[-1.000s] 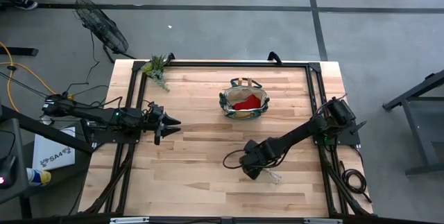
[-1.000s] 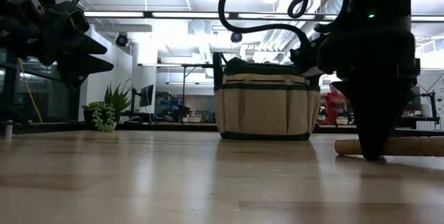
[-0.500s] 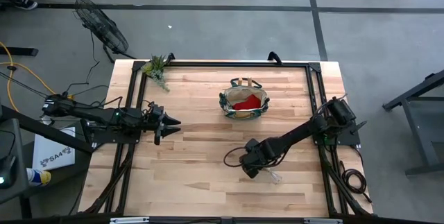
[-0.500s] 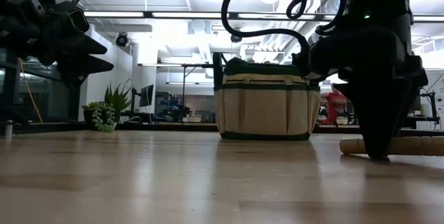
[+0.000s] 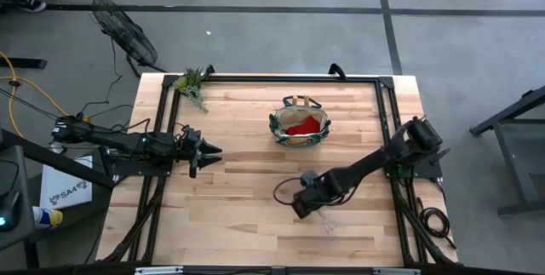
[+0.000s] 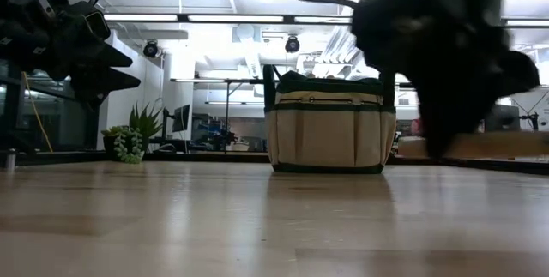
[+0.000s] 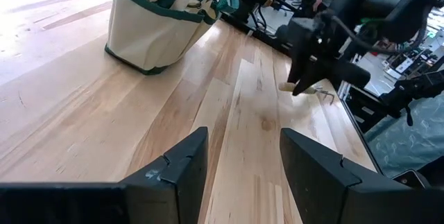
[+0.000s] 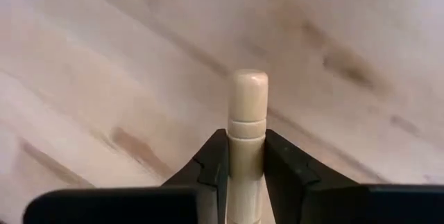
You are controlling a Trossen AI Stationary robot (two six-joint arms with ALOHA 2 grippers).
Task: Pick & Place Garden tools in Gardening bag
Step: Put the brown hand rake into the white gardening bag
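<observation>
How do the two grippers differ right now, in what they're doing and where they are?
The right gripper is shut on a wooden tool handle; the left gripper is open and holds nothing. In the high view the right gripper sits at the table's near right, in front of the gardening bag; the left gripper waits at the left side. Both are dark and two-fingered.

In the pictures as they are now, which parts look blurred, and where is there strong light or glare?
Low view: the right gripper is smeared by motion blur, while the gardening bag stays sharp; bright ceiling lights wash out the background. Right wrist view: the wooden handle is sharp, the table behind it soft. Left wrist view: glare whitens the table's far corner.
</observation>
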